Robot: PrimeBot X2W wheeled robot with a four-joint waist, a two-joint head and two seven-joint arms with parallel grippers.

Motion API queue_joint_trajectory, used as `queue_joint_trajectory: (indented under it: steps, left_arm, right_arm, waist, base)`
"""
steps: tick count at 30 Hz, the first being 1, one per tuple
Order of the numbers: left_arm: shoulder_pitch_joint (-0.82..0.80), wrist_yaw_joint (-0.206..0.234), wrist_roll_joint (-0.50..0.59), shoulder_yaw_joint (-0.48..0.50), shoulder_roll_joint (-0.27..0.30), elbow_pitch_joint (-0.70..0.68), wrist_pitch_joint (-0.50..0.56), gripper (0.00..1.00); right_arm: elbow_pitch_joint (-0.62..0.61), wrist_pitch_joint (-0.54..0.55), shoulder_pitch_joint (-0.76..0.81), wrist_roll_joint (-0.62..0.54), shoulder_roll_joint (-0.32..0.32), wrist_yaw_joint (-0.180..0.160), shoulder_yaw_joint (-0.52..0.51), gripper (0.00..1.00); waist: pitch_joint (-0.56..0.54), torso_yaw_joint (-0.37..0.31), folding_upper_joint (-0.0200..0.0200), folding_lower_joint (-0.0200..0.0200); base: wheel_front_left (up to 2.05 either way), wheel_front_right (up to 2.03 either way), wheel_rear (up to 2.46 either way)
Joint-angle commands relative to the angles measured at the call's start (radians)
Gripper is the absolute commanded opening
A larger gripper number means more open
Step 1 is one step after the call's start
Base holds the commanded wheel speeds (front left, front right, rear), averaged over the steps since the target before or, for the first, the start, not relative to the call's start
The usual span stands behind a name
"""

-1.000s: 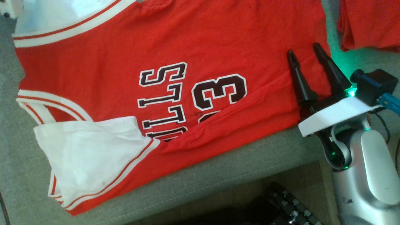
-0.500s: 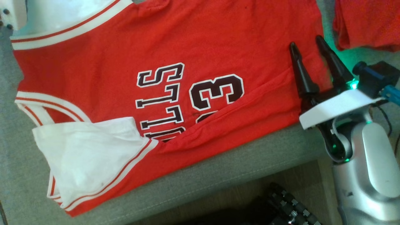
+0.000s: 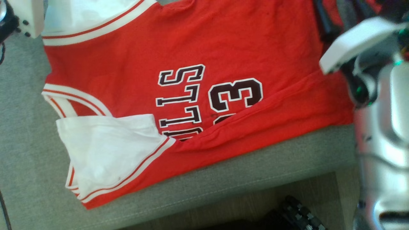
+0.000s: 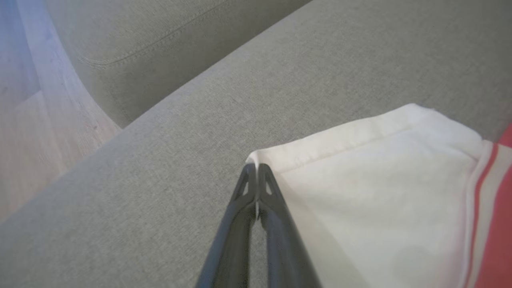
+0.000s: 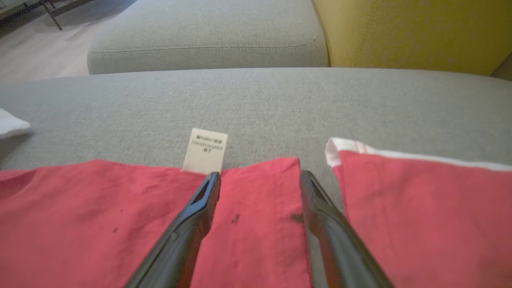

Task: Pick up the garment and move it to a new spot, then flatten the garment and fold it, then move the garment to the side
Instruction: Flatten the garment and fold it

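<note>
Left wrist view: left gripper (image 4: 256,170) clenched on the white corner of the jersey (image 4: 380,200), sliver of white between the fingers. Right wrist view: right gripper (image 5: 260,175) released, fingers spread over the red hem, care label (image 5: 206,150) just beyond one tip, second red garment (image 5: 420,220) close beside. Head view gives the print: jersey spread on the grey sofa seat (image 3: 239,172) near its front edge, a red strip folded over part of the lettering. Beyond: grey cushion (image 5: 208,36), yellow cushion (image 5: 400,32), wood floor (image 4: 24,132).
</note>
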Motion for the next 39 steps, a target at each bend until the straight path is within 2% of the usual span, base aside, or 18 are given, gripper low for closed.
queue_joint_trajectory:
  steps: [1,7,17,18,22,25,28,30,31,32,39]
  left_arm:
    - [-0.067,0.001,0.008,0.028,0.028,-0.011,-0.025,0.00]
    - [-0.095,0.001,-0.007,-0.025,0.013,0.002,-0.067,0.00]
    - [-0.132,0.001,-0.040,-0.104,0.007,0.017,-0.095,0.00]
    - [-0.136,0.001,-0.044,-0.112,0.006,0.019,-0.097,0.00]
    - [-0.153,0.001,-0.055,-0.137,0.003,0.024,-0.103,0.00]
    - [-0.164,0.001,-0.065,-0.152,0.004,0.030,-0.110,0.00]
    - [-0.169,0.001,-0.074,-0.167,0.007,0.036,-0.118,0.00]
    - [-0.173,0.001,-0.079,-0.176,0.008,0.041,-0.123,0.00]
    - [-0.175,0.001,-0.081,-0.179,0.008,0.043,-0.125,0.00]
    - [-0.177,0.001,-0.084,-0.183,0.007,0.046,-0.127,0.00]
    - [-0.201,0.001,-0.074,-0.201,0.007,0.066,-0.174,0.00]
  right_arm:
    - [-0.009,0.026,-0.041,-0.028,-0.003,0.000,-0.006,1.00]
    - [0.074,0.097,-0.127,-0.089,-0.003,0.000,-0.047,1.00]
    - [0.200,0.161,-0.217,-0.097,-0.003,0.000,-0.063,1.00]
    - [0.210,0.164,-0.227,-0.102,-0.003,0.000,-0.063,0.98]
    - [0.244,0.175,-0.252,-0.127,-0.003,0.000,-0.069,0.75]
    - [0.255,0.175,-0.261,-0.143,-0.003,0.000,-0.071,0.64]
    - [0.260,0.175,-0.265,-0.155,-0.003,0.000,-0.074,0.43]
    - [0.262,0.177,-0.267,-0.165,-0.003,0.000,-0.079,0.22]
    - [0.262,0.178,-0.268,-0.169,-0.003,0.000,-0.082,0.04]
    - [0.261,0.178,-0.270,-0.174,-0.003,0.000,-0.086,0.00]
    - [0.251,0.132,-0.291,-0.184,-0.003,0.000,-0.111,0.00]
  waist:
    - [-0.004,0.012,0.0000,0.0000]
    - [-0.017,0.029,0.0000,0.0000]
    - [-0.025,0.037,0.0000,0.0000]
    - [-0.024,0.037,0.0000,0.0000]
    - [-0.023,0.042,0.0000,0.0000]
    - [-0.023,0.044,0.0000,0.0000]
    - [-0.024,0.045,0.0000,0.0000]
    - [-0.024,0.047,0.0000,0.0000]
    - [-0.023,0.048,0.0000,0.0000]
    - [-0.023,0.050,0.0000,0.0000]
    - [-0.021,0.062,0.0000,0.0000]
  base:
    - [0.00,0.00,0.00]
    - [0.00,0.00,0.00]
    - [0.00,0.00,0.00]
    - [0.00,0.00,0.00]
    - [0.00,0.00,0.00]
    - [0.00,0.00,0.00]
    - [0.00,0.00,0.00]
    - [0.00,0.00,0.00]
    - [0.00,0.00,0.00]
    - [0.00,0.00,0.00]
    - [0.00,0.00,0.00]
